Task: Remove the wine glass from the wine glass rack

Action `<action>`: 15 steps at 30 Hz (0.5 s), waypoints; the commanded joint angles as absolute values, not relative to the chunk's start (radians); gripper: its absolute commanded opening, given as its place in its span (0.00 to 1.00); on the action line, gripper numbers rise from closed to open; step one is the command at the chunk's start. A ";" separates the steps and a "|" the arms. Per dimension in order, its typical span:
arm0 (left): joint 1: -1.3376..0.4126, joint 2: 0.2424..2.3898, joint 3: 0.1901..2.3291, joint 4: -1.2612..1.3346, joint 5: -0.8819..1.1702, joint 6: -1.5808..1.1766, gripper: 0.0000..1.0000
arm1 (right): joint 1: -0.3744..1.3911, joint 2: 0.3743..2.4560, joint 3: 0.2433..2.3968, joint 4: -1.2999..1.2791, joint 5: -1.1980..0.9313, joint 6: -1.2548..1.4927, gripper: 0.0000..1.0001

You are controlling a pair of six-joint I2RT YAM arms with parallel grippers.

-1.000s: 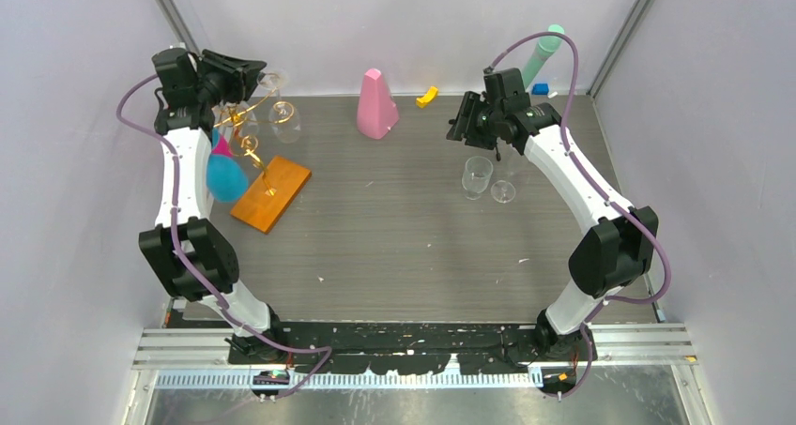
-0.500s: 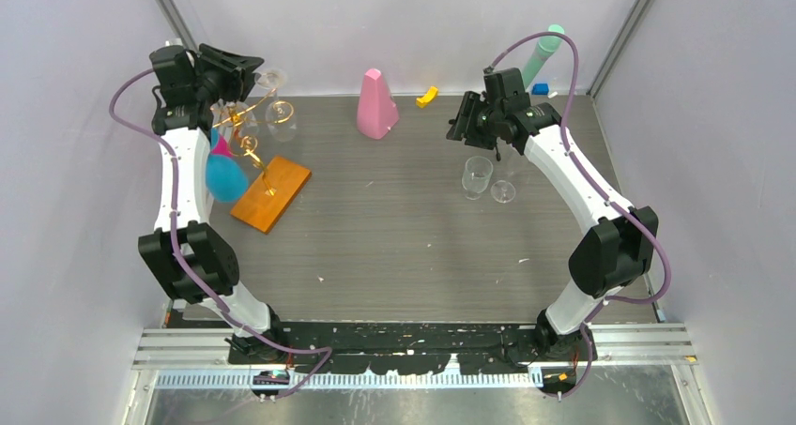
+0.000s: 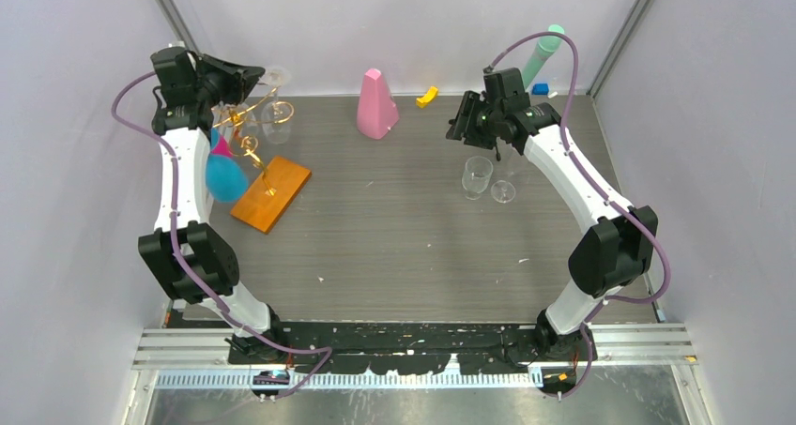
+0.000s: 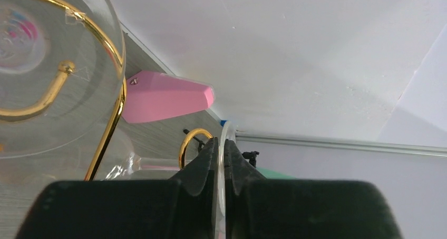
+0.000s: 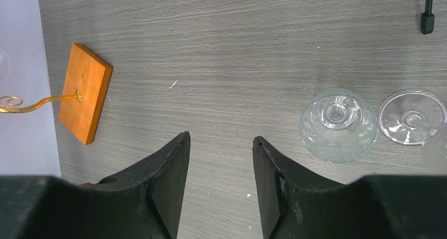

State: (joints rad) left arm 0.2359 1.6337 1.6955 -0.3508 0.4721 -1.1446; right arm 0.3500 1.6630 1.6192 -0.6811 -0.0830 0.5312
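Note:
The wine glass rack (image 3: 246, 129) is a gold wire stand on an orange-brown wooden base (image 3: 271, 192) at the far left. A clear wine glass (image 3: 279, 115) hangs in its curled arms, foot up. My left gripper (image 3: 253, 74) is at the rack's top and shut on the edge of the glass's foot. In the left wrist view the clear disc (image 4: 227, 131) is pinched between my fingers (image 4: 222, 142), with the bowl (image 4: 52, 91) and gold wire (image 4: 108, 128) at left. My right gripper (image 3: 466, 129) is open and empty above the table (image 5: 220, 139). The rack base also shows there (image 5: 84, 93).
Two clear glasses (image 3: 477, 176) (image 3: 504, 192) stand on the table below my right gripper, also in the right wrist view (image 5: 338, 124) (image 5: 412, 117). A pink cone (image 3: 377, 104), a yellow piece (image 3: 428, 95) and a mint-green tube (image 3: 543, 54) stand at the back. A blue-and-pink object (image 3: 225, 174) sits beside the rack.
My left gripper has shifted slightly left and closed on the glass's foot, and the glass's bowl has shifted a little with it. The right arm has not moved.

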 commanded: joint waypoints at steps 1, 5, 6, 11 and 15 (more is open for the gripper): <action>0.232 1.577 1.692 -0.312 0.515 -1.133 0.00 | 0.347 1.664 1.626 -0.638 -0.094 0.543 0.52; 0.232 1.564 1.676 -0.263 0.518 -1.125 0.00 | 0.347 1.664 1.627 -0.638 -0.094 0.542 0.52; 0.231 1.558 1.674 -0.255 0.518 -1.125 0.00 | 0.347 1.663 1.627 -0.639 -0.094 0.542 0.53; 0.232 1.535 1.674 -0.222 0.540 -1.139 0.00 | 0.347 1.664 1.627 -0.638 -0.094 0.542 0.53; 0.231 1.512 1.662 -0.212 0.543 -1.149 0.00 | 0.347 1.667 1.627 -0.638 -0.093 0.544 0.53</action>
State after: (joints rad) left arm 0.2352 1.5963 1.6596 -0.3119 0.5022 -1.1442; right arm 0.3500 1.6630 1.6192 -0.6777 -0.0864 0.5331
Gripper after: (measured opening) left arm 0.021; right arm 0.526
